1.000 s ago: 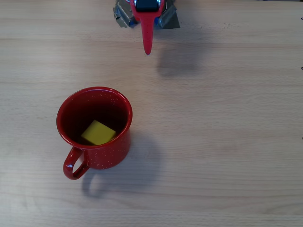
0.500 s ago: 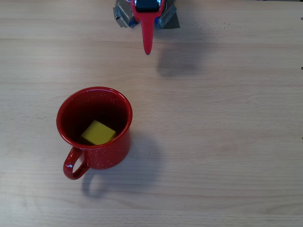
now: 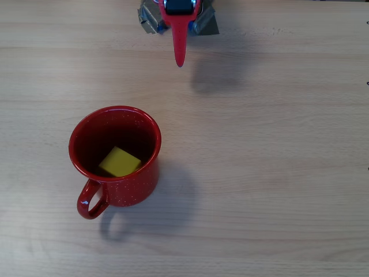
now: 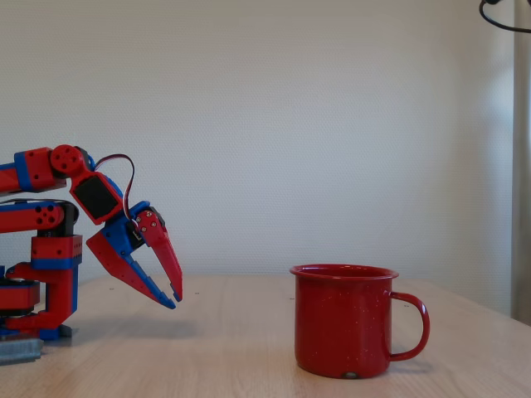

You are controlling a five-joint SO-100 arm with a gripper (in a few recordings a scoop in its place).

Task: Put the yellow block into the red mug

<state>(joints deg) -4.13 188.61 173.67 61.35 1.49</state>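
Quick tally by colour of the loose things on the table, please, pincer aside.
Red: 1, the red mug, standing upright on the table.
Yellow: 1, the yellow block, lying inside the mug.
Total: 2.
The pincer hangs apart from the mug, holding nothing.

from above i see the yellow block (image 3: 119, 162) lying inside the red mug (image 3: 141, 183), and my hand (image 3: 180, 62) well apart at the table's (image 3: 277, 173) top edge.
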